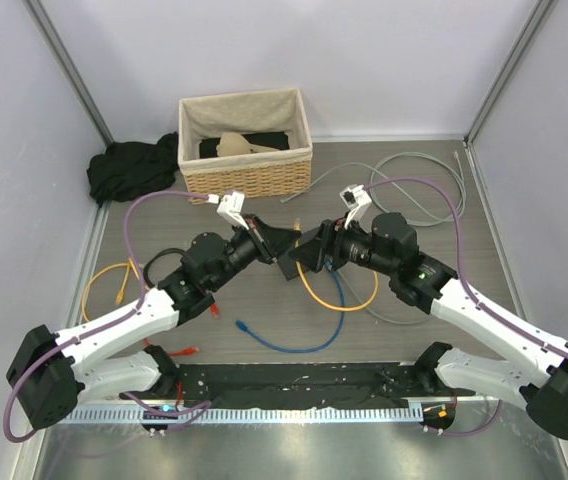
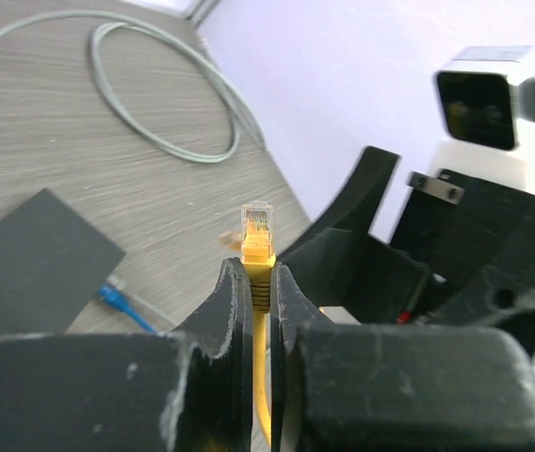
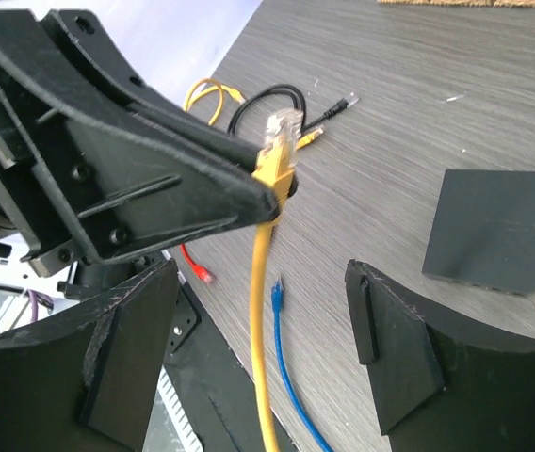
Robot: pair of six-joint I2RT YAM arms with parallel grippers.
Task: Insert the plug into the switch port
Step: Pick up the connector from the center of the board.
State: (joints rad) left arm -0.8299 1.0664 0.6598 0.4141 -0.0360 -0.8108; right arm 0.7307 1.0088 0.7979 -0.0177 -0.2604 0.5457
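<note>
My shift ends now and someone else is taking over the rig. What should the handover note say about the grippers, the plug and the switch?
Left gripper: shut on the plug, gripping its yellow boot, with the clear tip sticking out and held off the table.
Right gripper: open, holding nothing, facing the left gripper.
Switch: lies flat on the table beside both grippers; its sockets are not visible in any view.
Done: the plug is in hand.
Left: find the port edge, line the plug up with a port and push it in.
</note>
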